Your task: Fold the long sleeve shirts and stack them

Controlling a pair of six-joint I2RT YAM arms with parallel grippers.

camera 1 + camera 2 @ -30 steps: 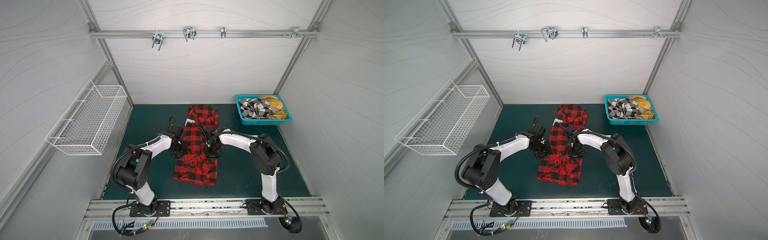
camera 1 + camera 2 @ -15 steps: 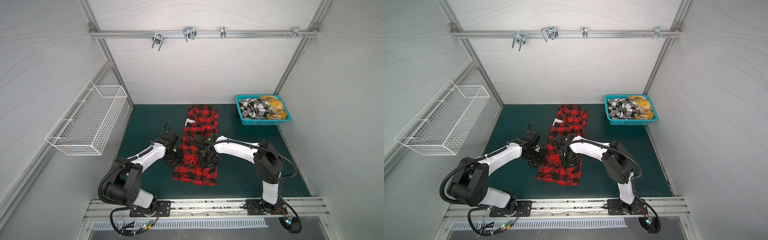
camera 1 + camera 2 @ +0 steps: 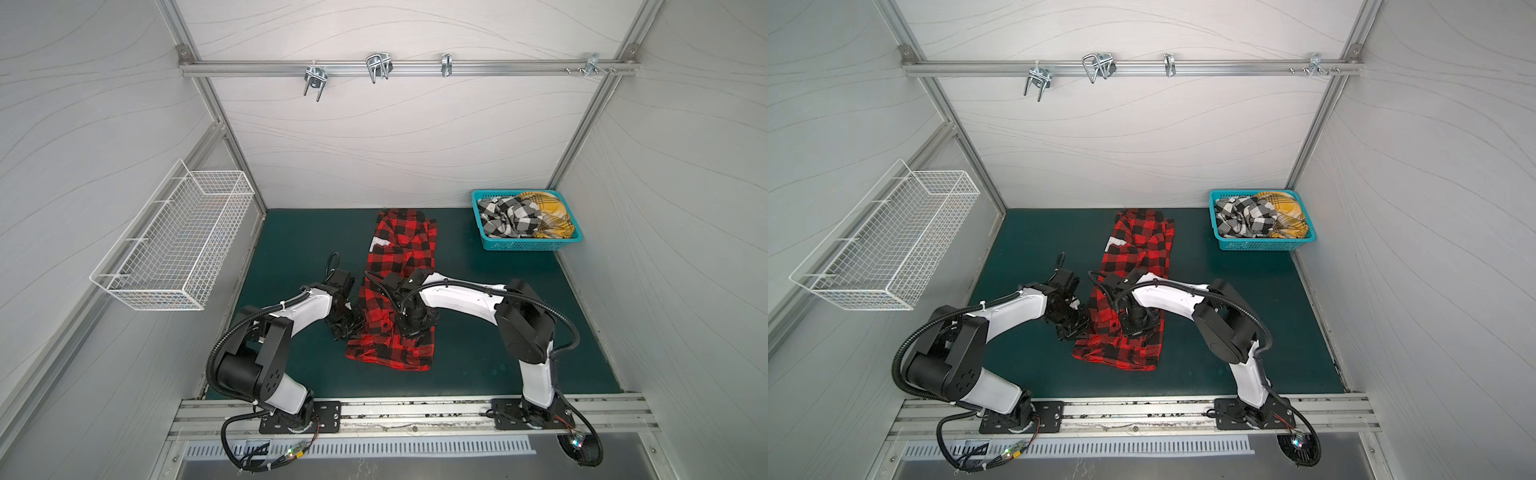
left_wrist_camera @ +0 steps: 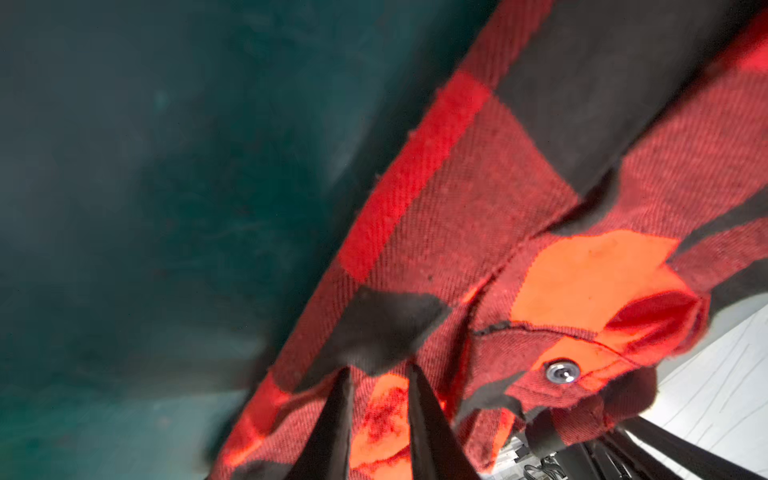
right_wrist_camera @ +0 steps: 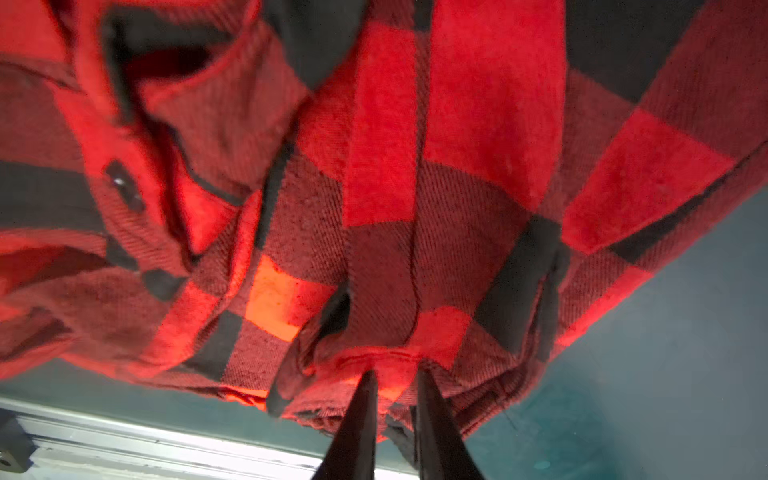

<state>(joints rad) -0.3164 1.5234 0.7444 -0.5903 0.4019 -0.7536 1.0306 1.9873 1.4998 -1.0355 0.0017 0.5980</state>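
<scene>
One black-and-white shirt (image 3: pixel 505 216) and one yellow shirt (image 3: pixel 550 218) lie crumpled in one basket (image 3: pixel 524 246). One red-checked shirt (image 3: pixel 399 266), folded narrow, lies on the mat with the left gripper (image 4: pixel 378 399) and the right gripper (image 5: pixel 397 386) open at it.

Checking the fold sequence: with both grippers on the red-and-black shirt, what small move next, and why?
Probably close both together: the left gripper and right gripper are each open at the red-and-black shirt, a long strip on the mat.
</scene>
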